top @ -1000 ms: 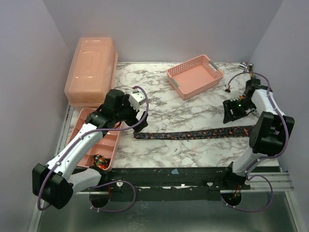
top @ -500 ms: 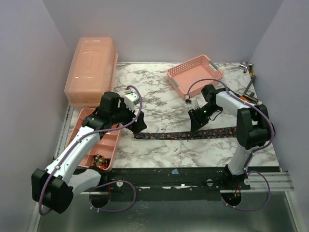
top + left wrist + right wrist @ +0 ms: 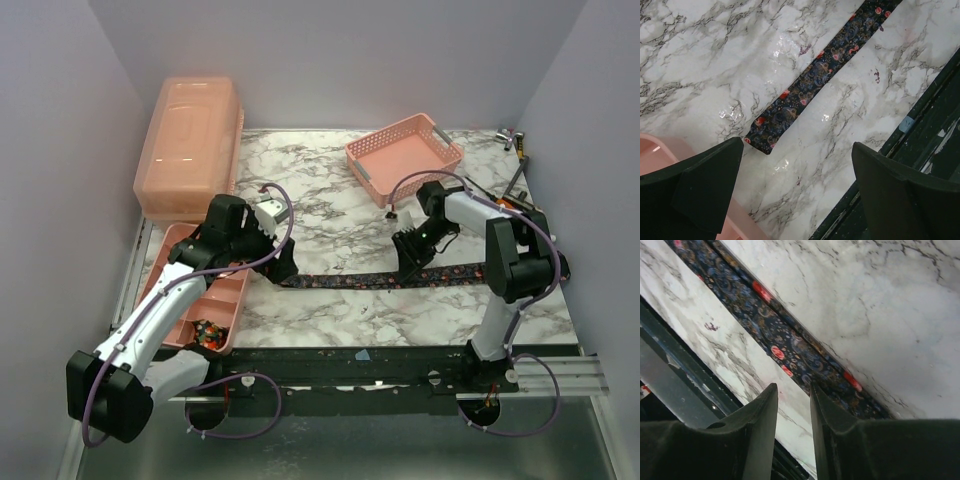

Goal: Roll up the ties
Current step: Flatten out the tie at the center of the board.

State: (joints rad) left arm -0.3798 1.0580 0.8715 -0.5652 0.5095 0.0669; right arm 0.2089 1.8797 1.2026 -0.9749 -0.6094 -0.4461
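One tie [image 3: 390, 279] lies flat as a long dark dotted strip across the marble table. In the left wrist view the tie [image 3: 815, 80] runs diagonally, its narrow end just ahead of my fingers. My left gripper [image 3: 285, 262] hangs over that left end, wide open [image 3: 797, 170] and empty. Over the strip's middle my right gripper [image 3: 410, 262] points down. Its jaws [image 3: 792, 390] stand a narrow gap apart with only marble between them, and the tie [image 3: 785, 347] passes just beyond the tips. A small dark coiled tie [image 3: 207, 333] sits in the pink tray.
A pink divided tray [image 3: 215, 295] lies at the left edge, under my left arm. A pink lidded box [image 3: 190, 140] stands at the back left and a pink mesh basket [image 3: 403, 157] at the back centre. Small tools [image 3: 515, 140] lie far right. A black rail [image 3: 400, 360] bounds the front.
My right arm has swung left from the table's right edge to the middle of the tie, and its jaws have narrowed. My left gripper has dropped slightly toward the tie's left end.
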